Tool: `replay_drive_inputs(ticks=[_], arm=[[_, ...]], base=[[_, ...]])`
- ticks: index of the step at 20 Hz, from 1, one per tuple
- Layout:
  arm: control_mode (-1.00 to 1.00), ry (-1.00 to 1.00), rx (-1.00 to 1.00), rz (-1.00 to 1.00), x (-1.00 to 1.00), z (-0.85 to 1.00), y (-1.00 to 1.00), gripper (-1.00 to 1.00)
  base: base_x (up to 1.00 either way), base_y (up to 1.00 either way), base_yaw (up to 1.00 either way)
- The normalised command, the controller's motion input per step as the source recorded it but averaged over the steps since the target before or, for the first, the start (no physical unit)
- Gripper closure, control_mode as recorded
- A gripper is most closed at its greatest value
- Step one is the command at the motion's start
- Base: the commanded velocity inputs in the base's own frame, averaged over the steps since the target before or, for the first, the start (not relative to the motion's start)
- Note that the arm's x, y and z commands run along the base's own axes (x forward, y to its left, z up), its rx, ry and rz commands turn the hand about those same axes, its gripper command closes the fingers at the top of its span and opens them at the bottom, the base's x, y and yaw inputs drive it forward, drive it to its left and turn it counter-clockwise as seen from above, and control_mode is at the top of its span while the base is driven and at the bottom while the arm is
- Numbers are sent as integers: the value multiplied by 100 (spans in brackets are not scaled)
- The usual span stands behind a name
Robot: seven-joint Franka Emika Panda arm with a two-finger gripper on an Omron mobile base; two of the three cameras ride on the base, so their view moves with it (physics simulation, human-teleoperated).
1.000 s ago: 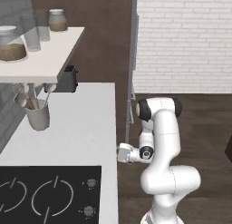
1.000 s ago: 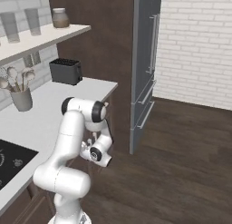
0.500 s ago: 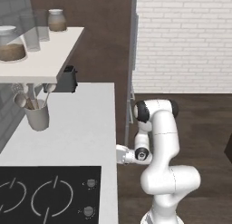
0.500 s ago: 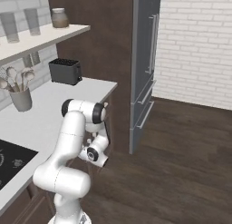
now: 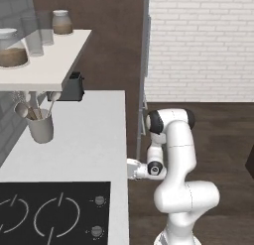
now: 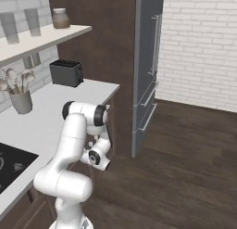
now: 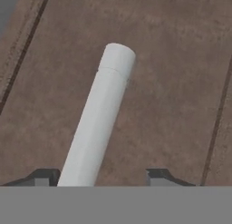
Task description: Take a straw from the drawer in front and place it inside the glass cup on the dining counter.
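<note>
My gripper faces the dark brown wooden front of the drawer from very close. A thick white bar handle runs up from between my fingertips. It lies against the left fingertip, and a gap separates it from the right fingertip, so the jaws stand open around it. From the base cameras, my hand sits low against the cabinet face, just under the edge of the white worktop. The straw, the glass cup and the dining counter are out of view.
The worktop carries a black hob, a white crock of spoons and a dark toaster. A shelf with jars hangs above. A tall grey fridge stands beyond the counter's end. Dark wooden floor lies open to the right.
The hand has edged closer to the cabinet face under the worktop, and the jaws have narrowed around the white handle.
</note>
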Motion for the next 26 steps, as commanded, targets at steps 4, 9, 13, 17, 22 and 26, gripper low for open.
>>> replay_drive_inputs(ticks=[4,9,13,17,22,26], arm=[[-100,1,0,0,11,6,-36,100],[-100,4,0,0,2,2,-62,100],[-100,6,0,0,0,0,-93,100],[-100,7,0,0,0,0,-100,100],[-100,8,1,0,0,0,-100,100],[-100,9,1,-1,0,0,-100,100]], base=[[0,0,0],[0,0,0],[0,0,0],[0,0,0],[0,0,0],[0,0,0]])
